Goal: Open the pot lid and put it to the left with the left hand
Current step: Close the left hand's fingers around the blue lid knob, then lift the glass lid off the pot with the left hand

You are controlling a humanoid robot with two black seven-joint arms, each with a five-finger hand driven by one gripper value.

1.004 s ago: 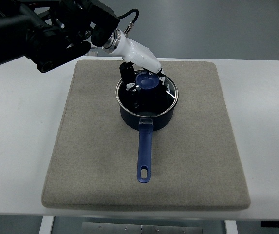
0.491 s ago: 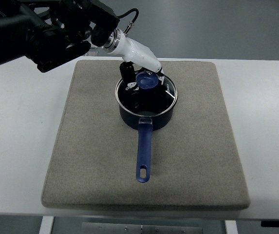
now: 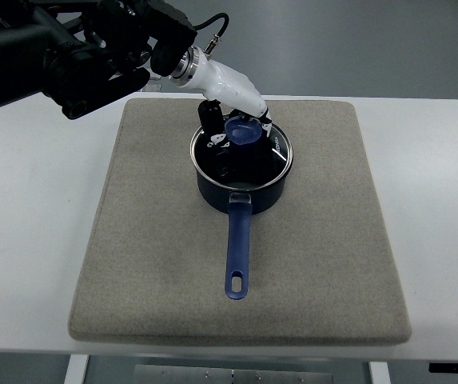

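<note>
Pot lid (image 3: 244, 152) on pot (image 3: 240, 188), knob (image 3: 242, 133) under left robot hand (image 3: 232, 120)

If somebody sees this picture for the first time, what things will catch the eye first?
First, the dark blue pot in the middle of the grey mat, its long blue handle pointing toward the camera. Next, the left hand, reaching in from the upper left, at the blue knob of the glass lid, which lies on the pot.

A white desk (image 3: 29, 232) carries a square beige-grey mat (image 3: 316, 264) that covers most of its middle. On the mat, toward its far half, stands a dark blue saucepan (image 3: 240, 192), its long blue handle pointing toward the near edge.
</note>
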